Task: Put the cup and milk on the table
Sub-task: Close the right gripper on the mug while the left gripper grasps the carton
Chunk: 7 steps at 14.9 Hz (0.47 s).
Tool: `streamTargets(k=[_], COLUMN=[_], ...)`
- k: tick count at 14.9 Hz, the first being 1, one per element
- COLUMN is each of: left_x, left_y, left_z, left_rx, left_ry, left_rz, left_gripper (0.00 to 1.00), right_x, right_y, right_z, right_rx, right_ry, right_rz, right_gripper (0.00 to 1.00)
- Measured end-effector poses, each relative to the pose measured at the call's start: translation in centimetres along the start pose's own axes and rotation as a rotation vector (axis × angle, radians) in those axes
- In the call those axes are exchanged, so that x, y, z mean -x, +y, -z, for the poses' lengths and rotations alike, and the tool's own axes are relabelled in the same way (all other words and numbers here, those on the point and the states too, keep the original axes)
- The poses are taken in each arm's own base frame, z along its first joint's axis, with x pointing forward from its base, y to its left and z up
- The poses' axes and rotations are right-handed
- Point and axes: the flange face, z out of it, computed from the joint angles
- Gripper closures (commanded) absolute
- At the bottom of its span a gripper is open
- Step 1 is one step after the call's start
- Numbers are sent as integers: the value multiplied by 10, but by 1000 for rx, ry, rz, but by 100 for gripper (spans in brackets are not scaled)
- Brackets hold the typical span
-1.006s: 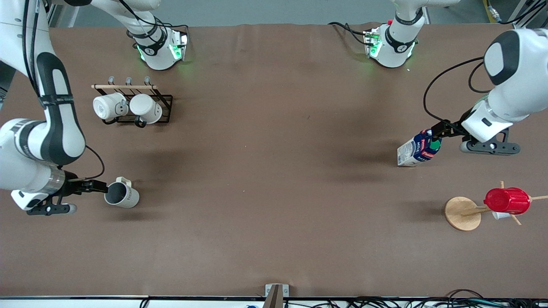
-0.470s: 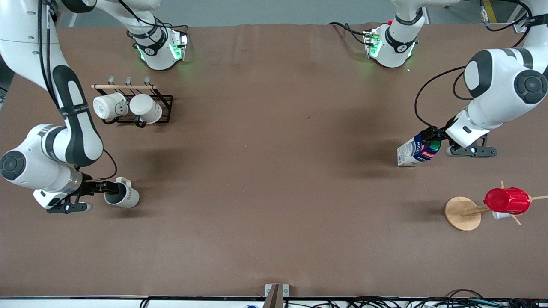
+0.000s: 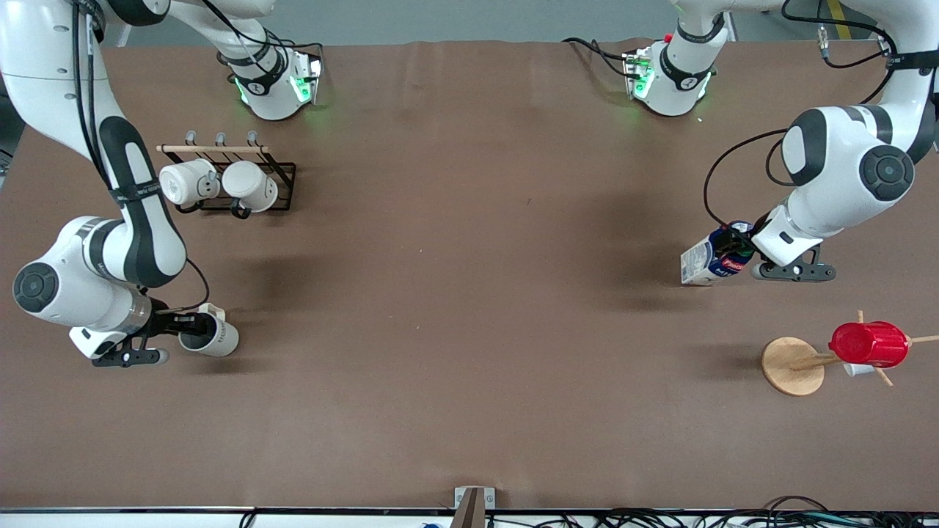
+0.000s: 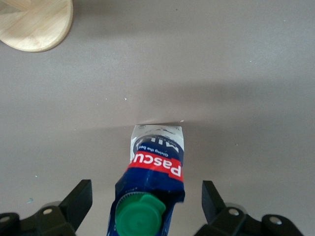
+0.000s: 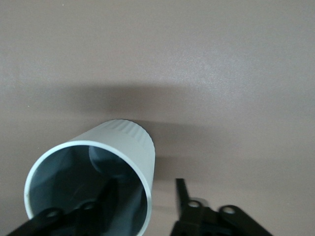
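The off-white cup stands on the brown table toward the right arm's end. My right gripper is open at its rim. In the right wrist view one finger is inside the cup and the other finger is outside, with a gap to the wall. The milk stands on the table toward the left arm's end. My left gripper is open around its top. In the left wrist view the milk has clear gaps to both fingers.
A black rack with two white mugs stands farther from the front camera than the cup. A wooden stand with a red cup is nearer the camera than the milk; its base shows in the left wrist view.
Both arms have swung their wrists in closer over the cup and the milk. The cup and the milk have stayed where they were.
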Motion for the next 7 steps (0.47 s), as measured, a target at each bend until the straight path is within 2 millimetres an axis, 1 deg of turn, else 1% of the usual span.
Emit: streamTargets(k=[2,3,4,6,7], left_x=[-1,-1,-2,-1,-1], left_y=[0,0,0,0,0], left_z=[-5,-6,-6,-6,-7], left_rx=[0,-1,-1,-1,-1], left_ry=[-4,-3,-2,-2,-4], left_rz=[0,0,0,0,0], left_gripper=[4,7,14,36,46], right_x=[0,0,-1,-2,-5], right_y=[0,0,0,-3,-9], right_z=[0,0,1,5,12], right_rx=[0,0,0,-5,-13], right_ry=[0,0,2,-7,-25], right_rz=[-1,-1,-1,1,-2], right_gripper=[100,100,100,100,100])
